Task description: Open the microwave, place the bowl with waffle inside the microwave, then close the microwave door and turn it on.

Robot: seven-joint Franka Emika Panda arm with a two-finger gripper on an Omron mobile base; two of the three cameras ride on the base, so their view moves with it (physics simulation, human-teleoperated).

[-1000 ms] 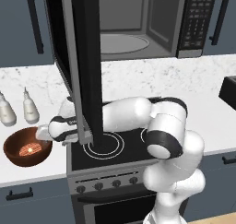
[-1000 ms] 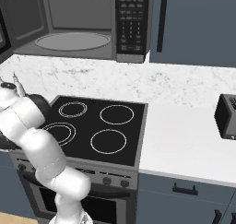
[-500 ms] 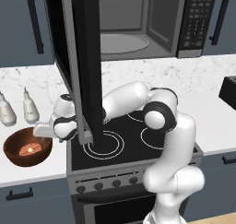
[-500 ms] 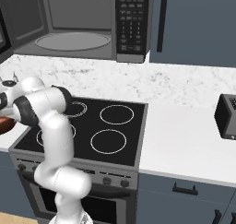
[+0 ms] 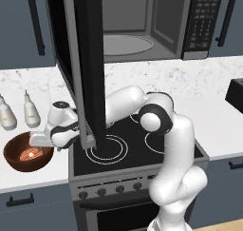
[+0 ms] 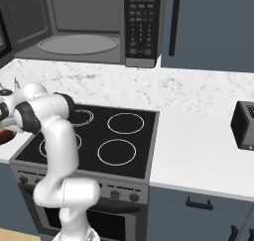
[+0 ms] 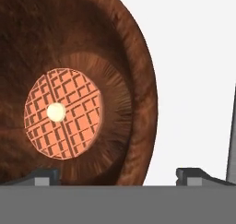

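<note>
The microwave [image 5: 161, 21] stands open, its grey cavity and turntable [image 5: 126, 43] bare. The microwave door [image 5: 90, 59] is swung out toward me and shows edge-on. On the counter left of the stove sits the reddish-brown bowl with waffle [image 5: 27, 153], which fills the hand view as the bowl [image 7: 138, 80] with the orange waffle [image 7: 62, 113] in its bottom. My gripper [image 5: 39, 140] is open just over the bowl's right rim. One fingertip [image 7: 44, 176] is over the bowl's inside, the other [image 7: 193, 174] over the white counter outside. In the right base view only a sliver of the bowl [image 6: 6, 133] shows.
Two small white bottles [image 5: 5, 113] [image 5: 31, 112] stand behind the bowl. The black stove [image 5: 142, 144] lies right of it, under my arm. The open door hangs over the stove's left edge, close to my wrist. A dark toaster [image 6: 244, 125] sits far right. The keypad [image 6: 141, 22] is on the microwave's right.
My arm has folded and the hand has turned down and sunk toward the bowl's right rim. The bowl and door have not moved.
</note>
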